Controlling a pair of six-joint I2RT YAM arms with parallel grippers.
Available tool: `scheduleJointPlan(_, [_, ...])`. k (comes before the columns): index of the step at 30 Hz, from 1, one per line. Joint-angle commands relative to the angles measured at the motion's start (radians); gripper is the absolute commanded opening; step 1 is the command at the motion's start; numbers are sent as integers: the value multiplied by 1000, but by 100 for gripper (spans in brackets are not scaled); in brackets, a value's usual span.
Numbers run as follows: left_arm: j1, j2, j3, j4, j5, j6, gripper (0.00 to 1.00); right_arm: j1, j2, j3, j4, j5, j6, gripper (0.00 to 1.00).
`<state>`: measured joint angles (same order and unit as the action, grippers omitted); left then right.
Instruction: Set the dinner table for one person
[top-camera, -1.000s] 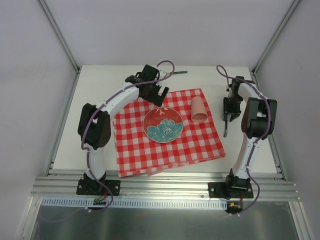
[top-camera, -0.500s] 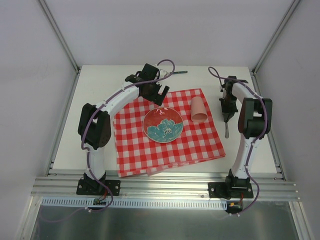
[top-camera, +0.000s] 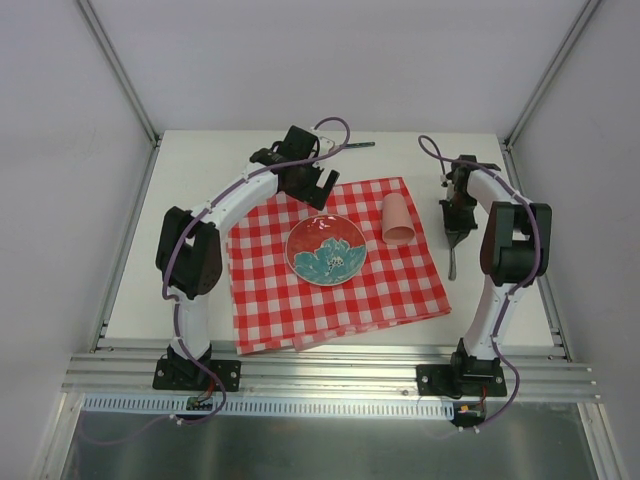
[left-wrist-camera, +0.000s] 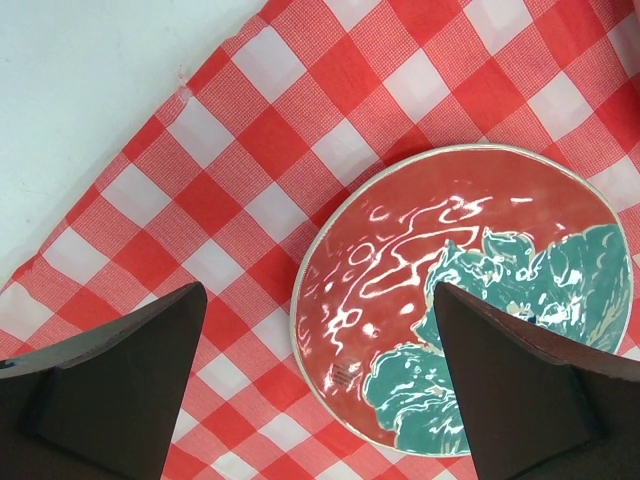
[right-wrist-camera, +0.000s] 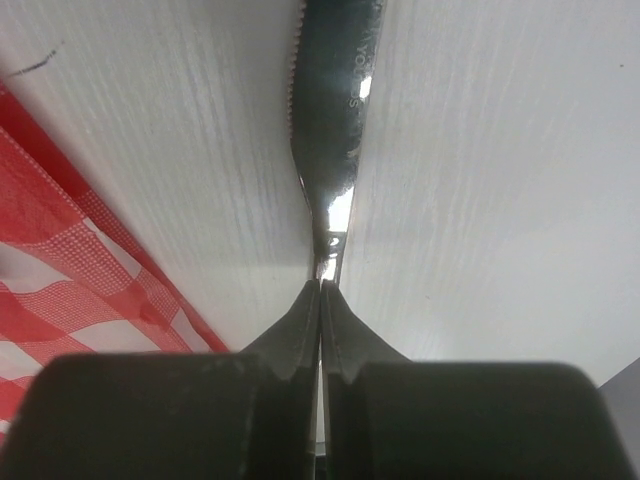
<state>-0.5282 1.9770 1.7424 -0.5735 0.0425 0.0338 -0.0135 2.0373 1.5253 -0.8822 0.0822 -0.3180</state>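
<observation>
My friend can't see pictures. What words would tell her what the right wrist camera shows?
The right gripper is pinched shut on a silver knife, and the knife's saw-toothed blade points away over the off-white table. The edge of a red-and-white checked cloth shows at the lower left.

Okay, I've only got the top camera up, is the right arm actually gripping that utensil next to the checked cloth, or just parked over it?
Observer: Gripping. The right wrist view shows the right gripper shut on a knife, jaws pinching just behind the blade.
Operator: Which way does the cutting edge face?
Observer: The serrated edge faces the checked cloth, with bare dinner table between them.
Operator: And the left one?
Observer: The left gripper is open and empty, the plate below it.
</observation>
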Motion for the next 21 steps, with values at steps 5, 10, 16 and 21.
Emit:
scheduleJointPlan(5, [7,-32,22,3,4,-12,99,-13,-46,-10,0,27,7,34])
scheduleJointPlan(10, [5,-66,-23,3,-4,-2,99,-22,23,28,8,8,10,54])
scheduleJointPlan(16, [5,-116,-73,1,-24,24,99,-25,89,71,5,-24,17,19])
scheduleJointPlan(21, [-1,-109,-57,3,-38,52,99,-29,93,78,-8,-139,-4,0])
